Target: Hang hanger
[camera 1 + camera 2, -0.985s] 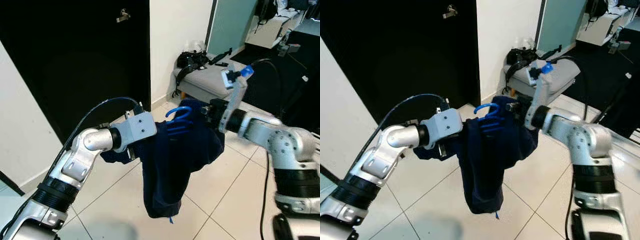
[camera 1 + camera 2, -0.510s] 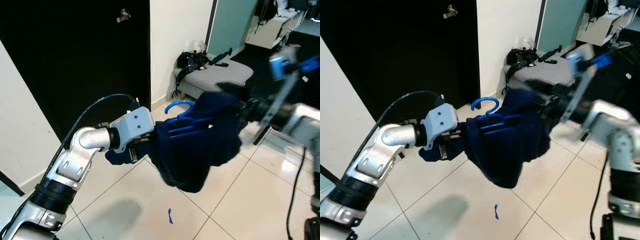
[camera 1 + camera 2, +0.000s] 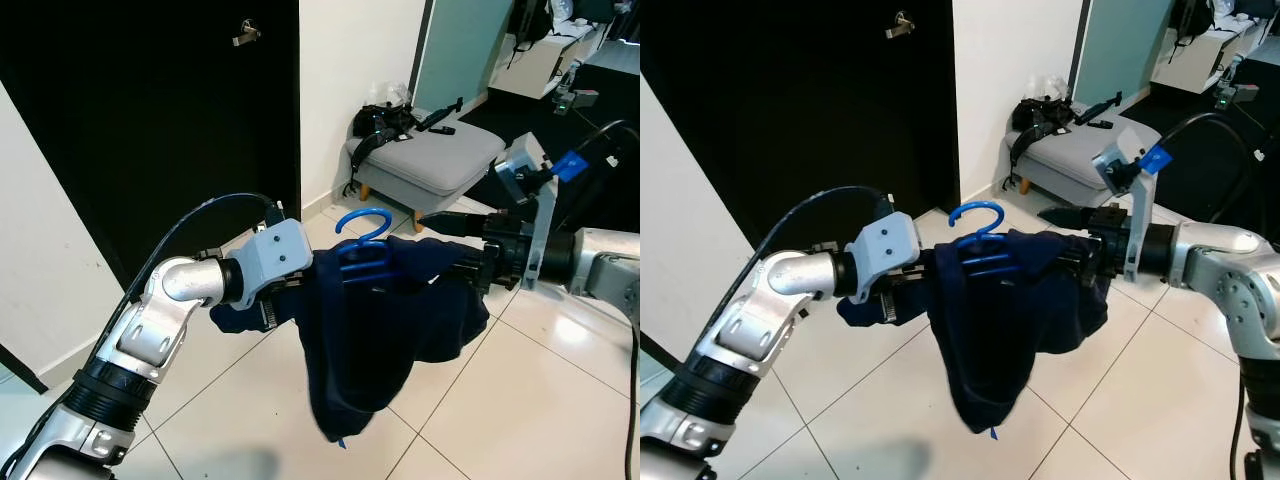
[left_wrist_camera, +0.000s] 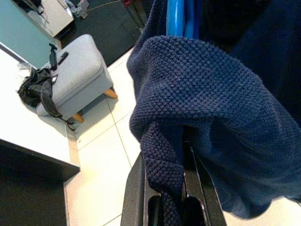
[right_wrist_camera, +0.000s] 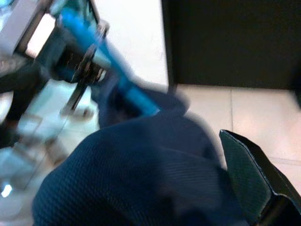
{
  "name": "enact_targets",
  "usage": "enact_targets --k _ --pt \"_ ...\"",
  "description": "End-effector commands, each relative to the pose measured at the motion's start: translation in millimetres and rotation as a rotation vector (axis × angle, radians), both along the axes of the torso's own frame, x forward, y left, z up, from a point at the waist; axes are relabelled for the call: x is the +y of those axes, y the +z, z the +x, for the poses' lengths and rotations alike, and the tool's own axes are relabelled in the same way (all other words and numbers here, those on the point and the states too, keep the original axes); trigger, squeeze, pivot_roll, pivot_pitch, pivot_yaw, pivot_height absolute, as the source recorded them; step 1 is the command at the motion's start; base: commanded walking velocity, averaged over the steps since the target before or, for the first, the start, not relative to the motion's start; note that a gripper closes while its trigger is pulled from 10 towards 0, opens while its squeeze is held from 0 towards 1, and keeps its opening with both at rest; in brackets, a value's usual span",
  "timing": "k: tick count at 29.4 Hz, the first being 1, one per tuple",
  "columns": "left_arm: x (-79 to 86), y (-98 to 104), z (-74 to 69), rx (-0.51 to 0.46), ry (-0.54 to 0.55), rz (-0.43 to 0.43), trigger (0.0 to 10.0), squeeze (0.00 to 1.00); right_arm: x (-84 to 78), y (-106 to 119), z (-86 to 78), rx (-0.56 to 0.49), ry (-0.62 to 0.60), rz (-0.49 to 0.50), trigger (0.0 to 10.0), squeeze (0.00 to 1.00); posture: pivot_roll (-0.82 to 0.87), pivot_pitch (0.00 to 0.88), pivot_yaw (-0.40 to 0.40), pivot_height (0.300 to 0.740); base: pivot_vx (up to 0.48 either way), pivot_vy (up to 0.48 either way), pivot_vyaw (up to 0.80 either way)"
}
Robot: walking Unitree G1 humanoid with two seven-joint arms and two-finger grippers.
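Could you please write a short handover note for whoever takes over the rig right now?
Left gripper: shut on the sweater, at its left end.
Right gripper: at the sweater's right end; it is open, not gripping.
Hanger: blue, inside the sweater, hook sticking up, held in mid-air between both arms above the tiled floor.
Done: sweater is on the hanger.
Left: hang it. No rail or hook in view yet; a black door and a grey stool lie ahead.

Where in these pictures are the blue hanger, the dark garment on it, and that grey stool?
blue hanger (image 3: 362,222), left eye view, on its hook.
dark garment (image 3: 365,340), left eye view, on the hanging cloth.
grey stool (image 3: 430,160), left eye view, on its seat.
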State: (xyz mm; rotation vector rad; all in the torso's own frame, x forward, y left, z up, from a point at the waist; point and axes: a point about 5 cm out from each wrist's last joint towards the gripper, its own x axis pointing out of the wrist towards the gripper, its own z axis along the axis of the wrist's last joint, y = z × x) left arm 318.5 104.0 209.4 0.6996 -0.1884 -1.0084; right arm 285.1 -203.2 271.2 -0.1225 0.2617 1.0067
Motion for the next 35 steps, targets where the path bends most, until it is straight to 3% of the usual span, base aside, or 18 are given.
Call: enact_targets --k 1,2,9,10,13,20,25,27,30,32,34,35 --pt "-3.7 -0.8 3.0 -0.008 0.036 -0.008 10.0 0.00 11.2 -0.7 -7.3 0.042 0.066 -0.040 10.0 0.86 0.02 0.067 -0.012 0.740 0.000 0.000 0.00" --pt "-6.8 -0.2 5.1 -0.013 0.067 -0.026 10.0 0.00 19.1 -4.6 -15.1 0.083 0.117 -0.090 10.0 0.04 0.01 0.071 -0.016 0.740 0.000 0.000 0.00" --pt "-6.0 2.0 8.3 -0.004 0.114 -0.067 10.0 0.00 16.6 -24.2 -24.3 0.133 0.116 -0.242 10.0 0.00 0.01 0.078 -0.016 0.740 0.000 0.000 0.00" --pt "-4.7 4.0 10.3 -0.005 0.135 -0.083 10.0 0.00 14.1 -33.3 -29.5 0.138 0.136 -0.325 10.0 0.00 0.02 0.082 -0.017 0.740 0.000 0.000 0.00" --pt "-3.1 6.1 12.6 -0.010 0.153 -0.093 10.0 0.00 12.0 -39.5 -35.1 0.130 0.167 -0.403 10.0 0.00 0.02 0.082 -0.017 0.740 0.000 0.000 0.00" --pt "4.5 10.9 18.3 -0.014 0.213 -0.120 10.0 0.00 3.0 -29.0 -33.6 0.092 0.110 -0.459 10.0 0.00 0.01 0.094 -0.018 0.740 0.000 0.000 0.00" --pt "9.8 12.8 20.9 -0.011 0.243 -0.137 10.0 0.00 -4.7 -7.9 -30.0 0.028 0.068 -0.374 10.0 0.00 0.01 0.098 -0.021 0.740 0.000 0.000 0.00" --pt "17.6 13.4 23.0 -0.001 0.261 -0.145 10.0 0.00 -14.3 15.1 -32.1 -0.057 0.074 -0.269 10.0 0.00 0.01 0.097 -0.020 0.740 0.000 0.000 0.00" --pt "21.9 13.3 20.5 0.013 0.219 -0.126 10.0 0.00 -29.5 34.3 -33.4 -0.137 0.063 -0.208 10.0 0.00 0.01 0.096 -0.021 0.740 0.000 0.000 0.00" --pt "21.9 13.3 20.5 0.013 0.219 -0.126 10.0 0.00 -29.5 34.3 -33.4 -0.137 0.063 -0.208 10.0 0.00 0.01 0.096 -0.021 0.740 0.000 0.000 0.00" --pt "23.4 14.9 15.9 0.026 0.147 -0.101 10.0 0.00 -46.9 52.2 -33.8 -0.207 0.040 -0.156 10.0 0.00 0.01 0.090 -0.018 0.740 0.000 0.000 0.00" --pt "23.4 14.9 15.9 0.026 0.147 -0.101 10.0 0.00 -46.9 52.2 -33.8 -0.207 0.040 -0.156 10.0 0.00 0.01 0.090 -0.018 0.740 0.000 0.000 0.00"
